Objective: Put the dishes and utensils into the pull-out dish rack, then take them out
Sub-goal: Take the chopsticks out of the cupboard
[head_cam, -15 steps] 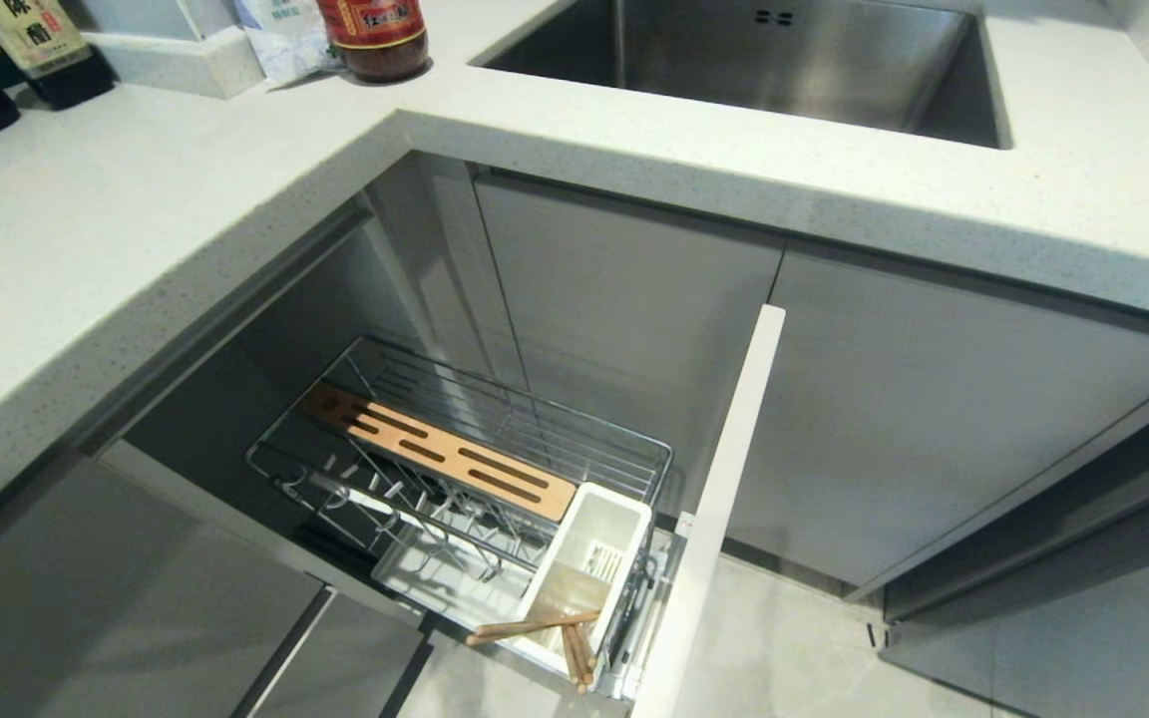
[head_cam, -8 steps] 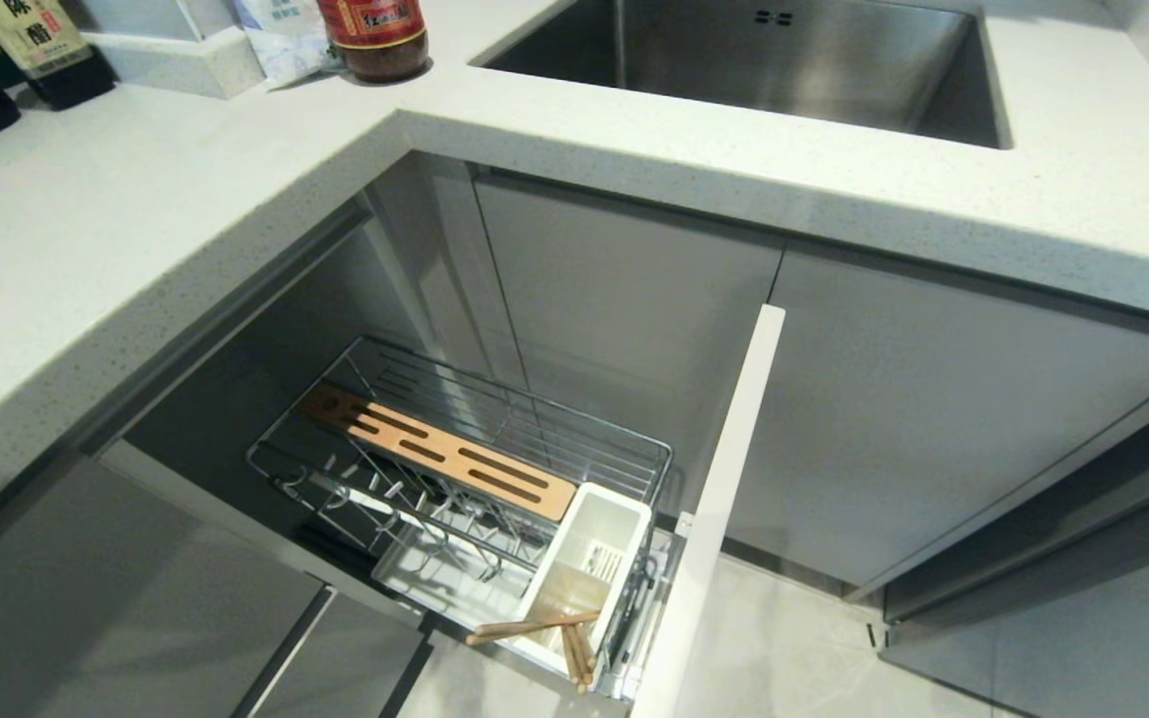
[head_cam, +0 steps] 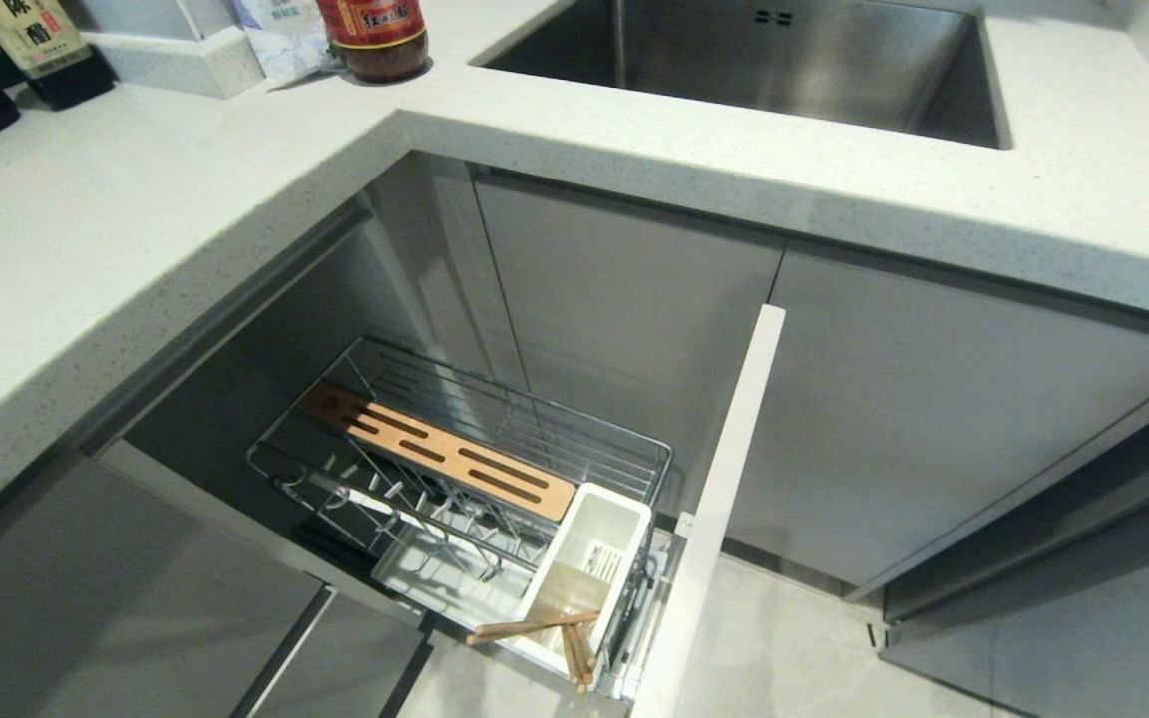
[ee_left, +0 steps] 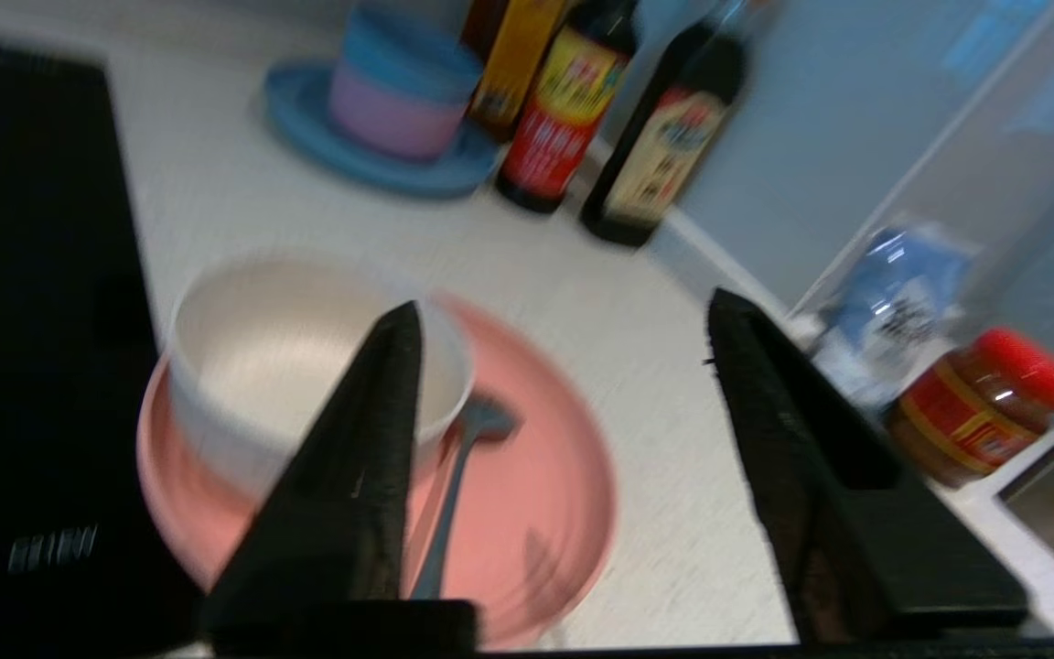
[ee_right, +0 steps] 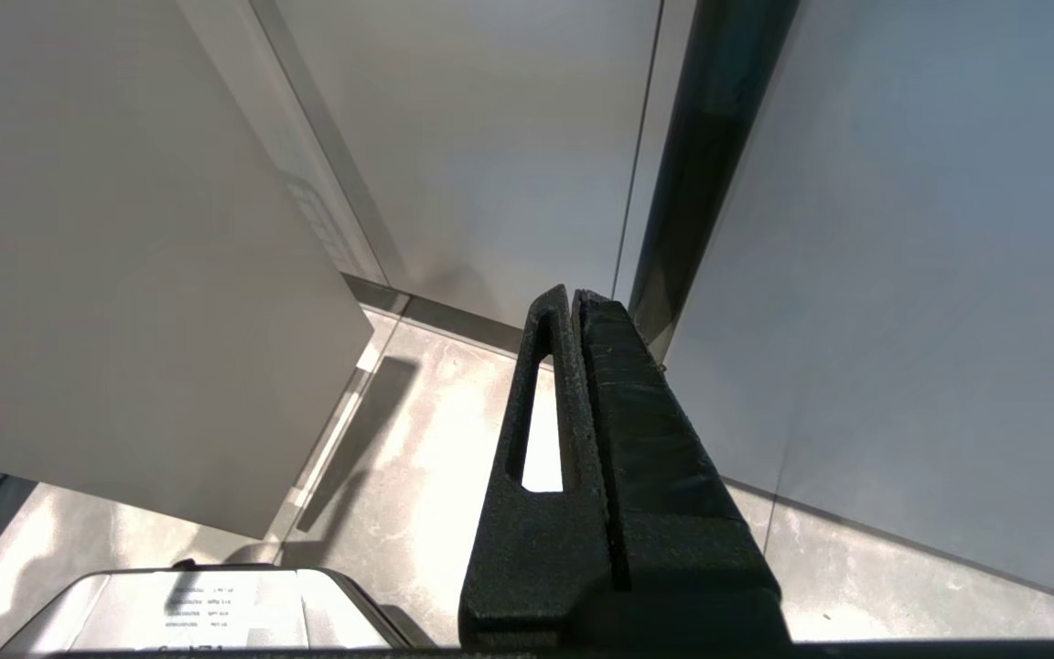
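From the head camera I see the pull-out dish rack (head_cam: 455,479) drawn out of the cabinet under the pale desk (head_cam: 156,229), its white panel front (head_cam: 714,509) standing edge-on at the right. The slotted wooden strip (head_cam: 435,451) runs along the rack's far side, and the white utensil cup (head_cam: 589,558) sits at the near right corner. The chopsticks (head_cam: 545,630) lie tipped over the cup's near rim, ends sticking out past the rack. A steel sink (head_cam: 764,60) is set into the desk at the far right, and sauce bottles (head_cam: 375,35) stand along the far left edge.

Neither arm shows in that view. My left pincer (ee_left: 564,316) hovers over the desk with its jaws apart and nothing between them. Below it the pink plate (ee_left: 527,476) carries the cream bowl (ee_left: 298,357), with the fork (ee_left: 458,458) lying on the plate just beside the bowl. A black cooktop (ee_left: 24,320) borders the plate on one side; dark bottles (ee_left: 582,110), a red-lidded jar (ee_left: 984,407) and a stack of blue and purple cups (ee_left: 399,101) crowd the desk beyond.

My right pincer (ee_right: 573,297) hangs parked near the floor (ee_right: 417,458) beside grey cabinet doors (ee_right: 902,275), jaws pressed together.
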Motion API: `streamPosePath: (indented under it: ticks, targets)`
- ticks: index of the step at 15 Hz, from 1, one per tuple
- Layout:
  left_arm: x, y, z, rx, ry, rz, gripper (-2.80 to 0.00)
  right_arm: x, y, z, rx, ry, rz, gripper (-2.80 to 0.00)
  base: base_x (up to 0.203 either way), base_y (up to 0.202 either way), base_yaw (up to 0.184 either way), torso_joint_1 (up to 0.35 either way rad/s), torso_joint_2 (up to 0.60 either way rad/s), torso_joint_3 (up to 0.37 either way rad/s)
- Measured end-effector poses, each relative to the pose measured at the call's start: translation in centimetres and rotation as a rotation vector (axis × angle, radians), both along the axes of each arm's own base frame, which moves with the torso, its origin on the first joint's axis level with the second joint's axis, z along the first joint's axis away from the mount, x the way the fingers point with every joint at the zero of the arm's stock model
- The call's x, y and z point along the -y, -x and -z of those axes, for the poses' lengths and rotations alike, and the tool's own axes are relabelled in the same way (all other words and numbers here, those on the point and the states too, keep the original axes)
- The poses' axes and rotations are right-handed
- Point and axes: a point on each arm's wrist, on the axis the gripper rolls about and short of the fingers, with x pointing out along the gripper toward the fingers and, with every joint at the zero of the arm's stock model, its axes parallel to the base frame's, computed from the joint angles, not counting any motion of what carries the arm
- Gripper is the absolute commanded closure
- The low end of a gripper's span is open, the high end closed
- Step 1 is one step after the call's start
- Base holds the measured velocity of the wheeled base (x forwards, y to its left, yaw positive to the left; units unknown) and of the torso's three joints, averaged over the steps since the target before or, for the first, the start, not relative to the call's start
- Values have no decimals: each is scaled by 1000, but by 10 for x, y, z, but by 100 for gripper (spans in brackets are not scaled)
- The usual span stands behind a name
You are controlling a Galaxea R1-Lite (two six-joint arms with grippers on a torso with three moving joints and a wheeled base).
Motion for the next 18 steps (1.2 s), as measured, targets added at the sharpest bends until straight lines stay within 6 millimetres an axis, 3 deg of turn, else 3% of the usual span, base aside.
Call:
streamPosePath:
  ticks: [6,8,10,14,18]
  targets:
    - [6,31,-87,145,-102,74,0,0,0,0,0,0,0,0,0,0,0,0,0,0]
    - [5,24,-116,157,-49,141,0,0,0,0,0,0,0,0,0,0,0,0,0,0]
    - [7,2,-131,123,54,236,0,0,0,0,0,0,0,0,0,0,0,0,0,0]
    - [35,-59,-119,-61,137,400,0,0,0,0,0,0,0,0,0,0,0,0,0,0]
    - [85,-102,-88,-263,101,537,0,0,0,0,0,0,0,0,0,0,0,0,0,0]
